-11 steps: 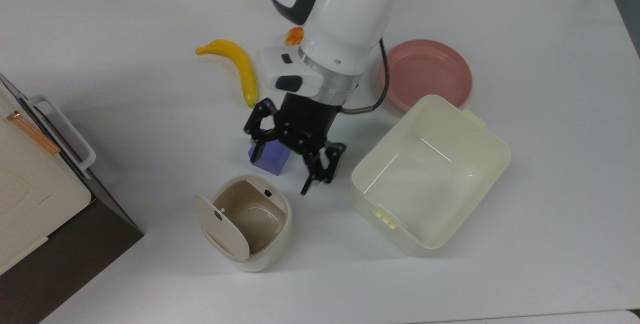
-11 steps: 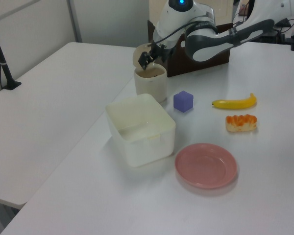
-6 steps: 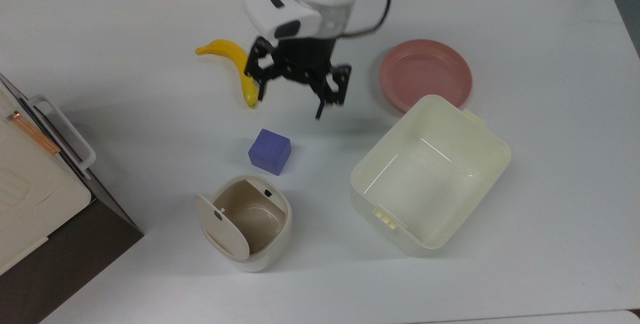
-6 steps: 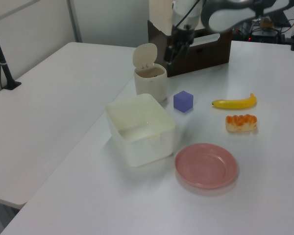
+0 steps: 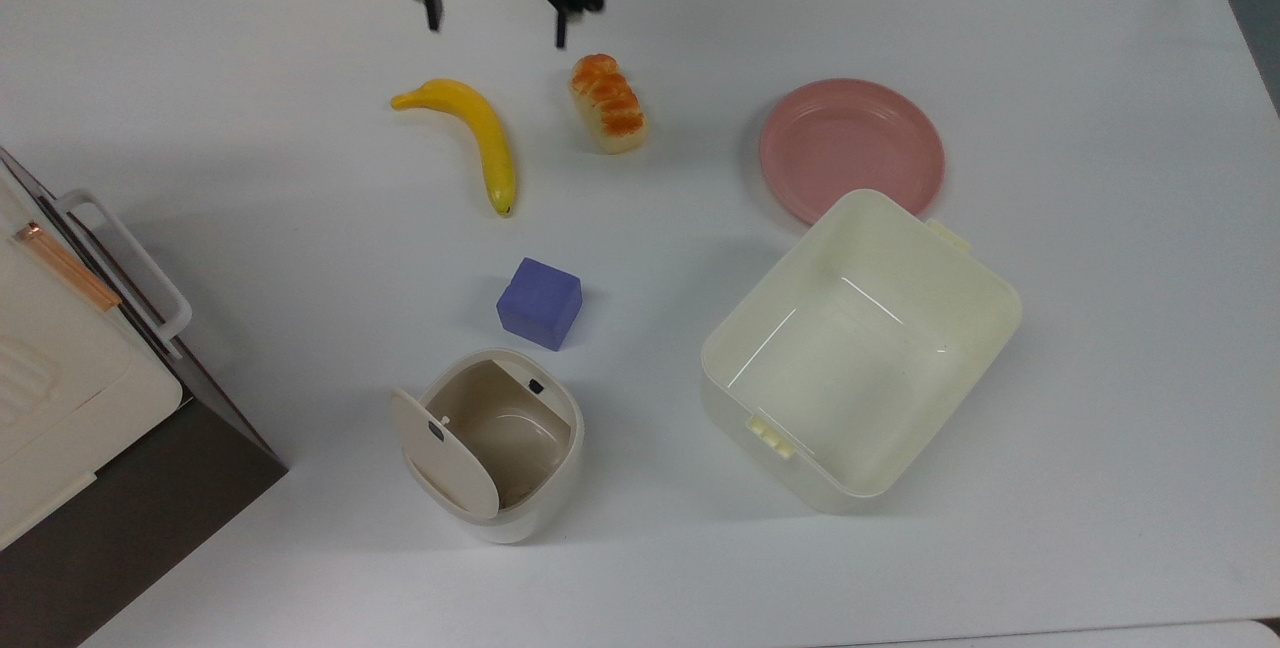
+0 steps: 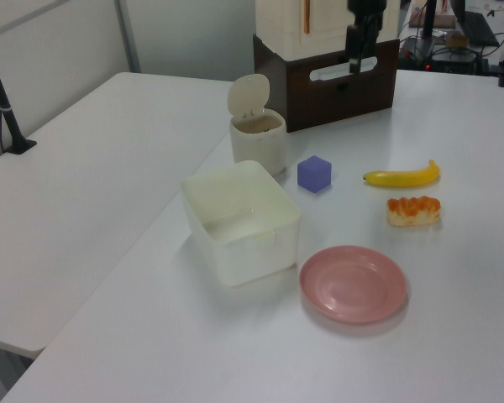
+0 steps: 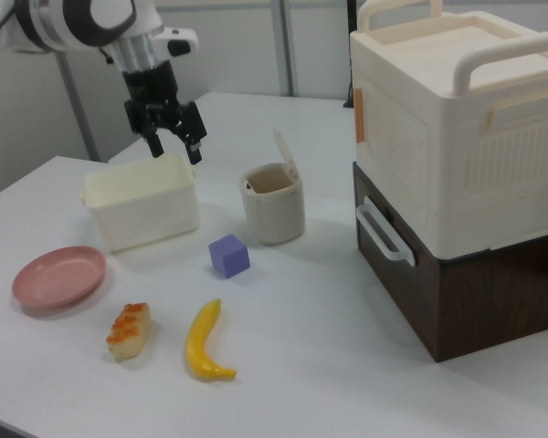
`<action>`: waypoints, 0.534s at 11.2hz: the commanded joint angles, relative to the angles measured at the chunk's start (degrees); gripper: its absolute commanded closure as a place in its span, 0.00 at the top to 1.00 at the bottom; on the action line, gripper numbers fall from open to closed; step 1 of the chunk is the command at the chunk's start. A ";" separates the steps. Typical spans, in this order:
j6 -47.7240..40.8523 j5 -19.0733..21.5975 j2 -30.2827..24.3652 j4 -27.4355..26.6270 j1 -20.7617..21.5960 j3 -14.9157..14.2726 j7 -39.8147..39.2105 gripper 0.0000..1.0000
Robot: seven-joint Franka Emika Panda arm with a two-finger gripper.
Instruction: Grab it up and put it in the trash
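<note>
Top view: the end effector hangs at the upper edge, fingers apart, gripping nothing. The trash stands lid-up below the purple cube.

Right view: I cannot find the paper ball.

The gripper is cut off by the upper edge of the top view; the finger ends and part of the black linkage remain in frame, and the arm above them is out of frame. In the left view the gripper is cut at the top edge, and its dark body merges with the dark cabinet behind it, so finger spacing cannot be read there. The floor of the trash is partly covered by its raised swing lid in the top view. The cabinet is cropped by the top view's left and lower edges.
</note>
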 commanded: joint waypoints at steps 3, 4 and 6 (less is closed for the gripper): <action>-2.62 3.64 -6.72 -3.88 0.21 -6.03 -4.80 1.00; -2.45 3.90 -7.25 -3.97 0.29 -6.73 -6.99 1.00; -3.15 7.91 -8.56 -3.88 0.38 -8.39 -7.01 1.00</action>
